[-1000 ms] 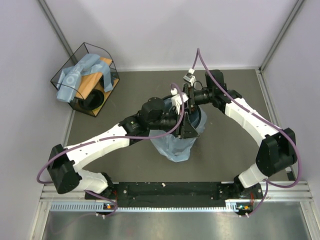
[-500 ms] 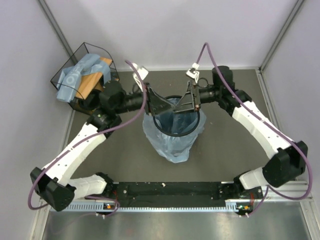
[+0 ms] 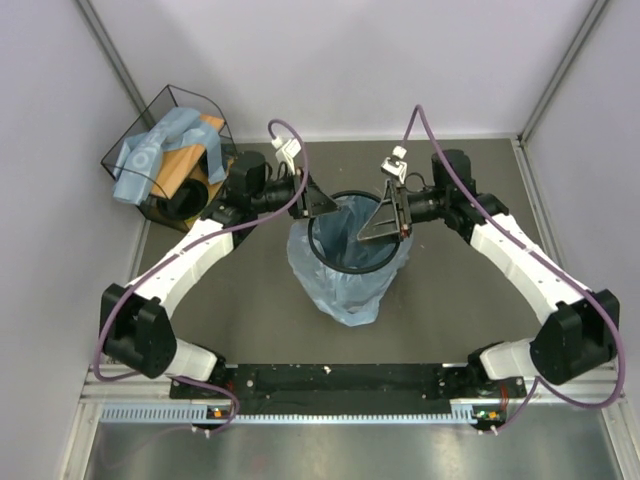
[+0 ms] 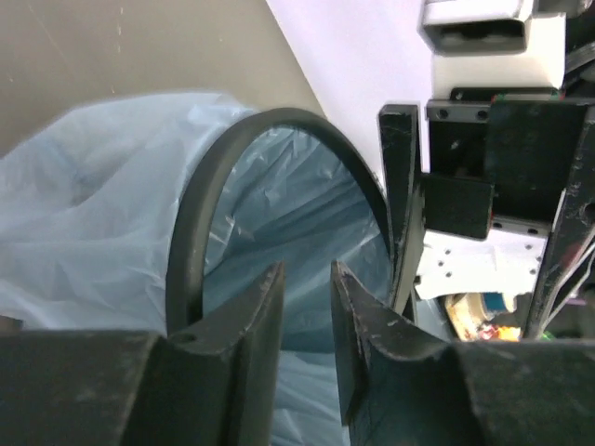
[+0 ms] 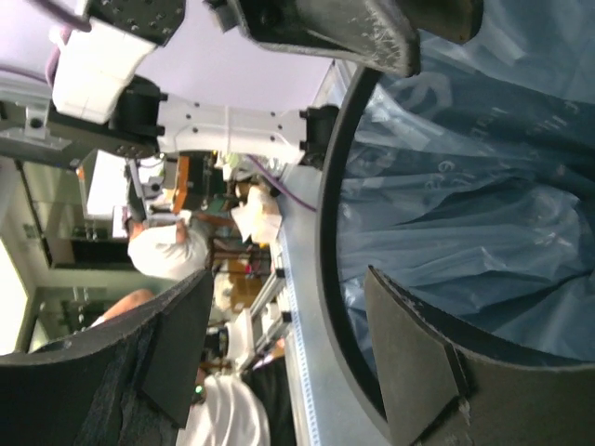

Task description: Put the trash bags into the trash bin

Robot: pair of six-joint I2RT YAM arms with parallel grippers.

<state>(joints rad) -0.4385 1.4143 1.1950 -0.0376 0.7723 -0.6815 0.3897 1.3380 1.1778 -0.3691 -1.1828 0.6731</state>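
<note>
The trash bag (image 3: 345, 297) is lining the trash bin (image 3: 352, 270) at the table's (image 3: 260, 320) middle, the left claw (image 3: 318, 206) is hovering narrow and empty, and the right claw (image 3: 386, 222) is gaping wide astride the hoop (image 5: 327, 232), risking snagging film and tipping the bin.

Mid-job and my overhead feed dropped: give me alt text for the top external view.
A light-blue trash bag lines the central trash bin, its excess draped down the outside, with the left gripper and right gripper at opposite sides of the rim. In the far left corner, a black wire basket holds more blue bags.
</note>
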